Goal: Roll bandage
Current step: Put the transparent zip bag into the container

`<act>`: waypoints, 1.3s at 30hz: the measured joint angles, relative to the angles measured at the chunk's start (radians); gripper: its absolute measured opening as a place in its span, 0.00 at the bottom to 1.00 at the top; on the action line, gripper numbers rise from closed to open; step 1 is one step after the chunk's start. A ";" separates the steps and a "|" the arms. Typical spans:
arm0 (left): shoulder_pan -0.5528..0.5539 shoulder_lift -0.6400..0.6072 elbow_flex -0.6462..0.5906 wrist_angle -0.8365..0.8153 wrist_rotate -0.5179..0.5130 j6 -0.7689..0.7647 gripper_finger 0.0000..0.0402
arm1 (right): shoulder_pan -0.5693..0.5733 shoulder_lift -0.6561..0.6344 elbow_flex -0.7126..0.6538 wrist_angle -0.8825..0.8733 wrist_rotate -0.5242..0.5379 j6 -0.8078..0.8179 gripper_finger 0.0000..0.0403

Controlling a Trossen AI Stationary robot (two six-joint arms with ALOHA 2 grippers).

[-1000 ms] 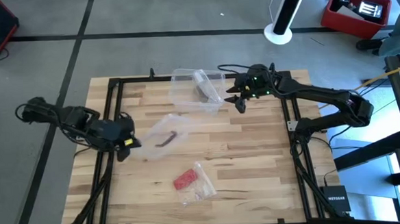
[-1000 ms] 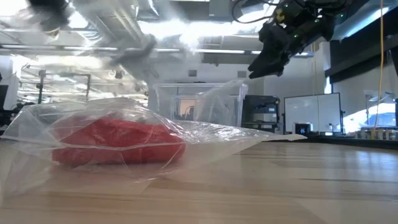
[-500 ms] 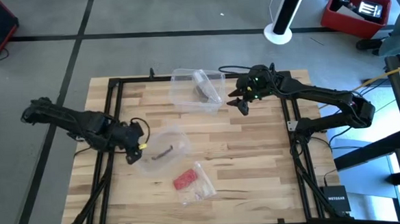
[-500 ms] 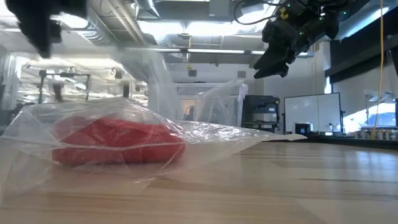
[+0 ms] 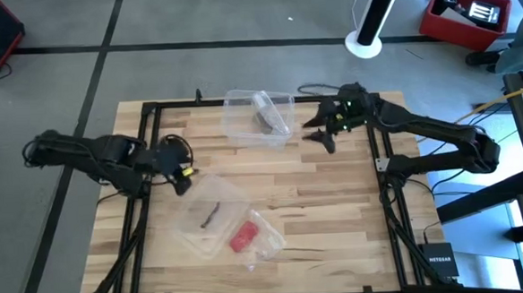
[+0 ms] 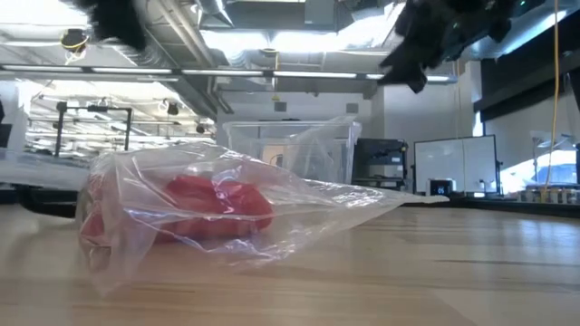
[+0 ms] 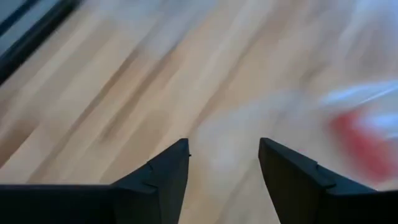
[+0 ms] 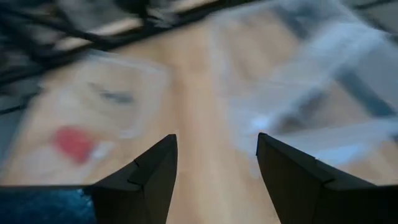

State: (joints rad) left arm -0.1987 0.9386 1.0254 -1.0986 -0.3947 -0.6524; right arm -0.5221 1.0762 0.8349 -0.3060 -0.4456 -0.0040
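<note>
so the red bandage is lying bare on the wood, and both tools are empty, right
Not bare: the low view shows the red bandage inside a clear plastic bag lying on the wood. The left tool and right tool are indeed empty.

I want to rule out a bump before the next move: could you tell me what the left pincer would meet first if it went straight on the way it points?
Probably the clear plastic lid on the table: the open left pincer aims there, with the bagged red bandage off to one side.

Grey floor (image 5: 193, 42) — red crate (image 5: 463, 12), white post base (image 5: 364, 42).
</note>
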 joint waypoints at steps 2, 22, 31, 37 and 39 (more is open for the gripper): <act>-0.039 -0.001 -0.024 0.234 0.006 0.074 0.46 | 0.067 -0.014 -0.005 0.007 -0.060 0.028 0.55; -0.311 0.653 -0.187 1.064 0.114 -0.079 0.46 | 0.791 0.301 -0.164 0.386 0.375 0.478 0.55; -0.339 0.819 -0.183 1.187 0.106 -0.232 0.46 | 0.791 0.627 -0.153 0.700 0.295 0.752 0.55; -0.345 0.837 -0.184 1.259 0.089 -0.205 0.46 | 0.790 0.755 -0.115 0.833 0.188 0.891 0.55; -0.345 0.837 -0.186 1.267 0.079 -0.200 0.46 | 0.789 0.767 -0.099 0.850 0.161 0.918 0.55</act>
State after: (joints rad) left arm -0.5434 1.7753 0.8398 0.1685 -0.3154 -0.8524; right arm 0.2673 1.8434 0.7361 0.5440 -0.2844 0.9137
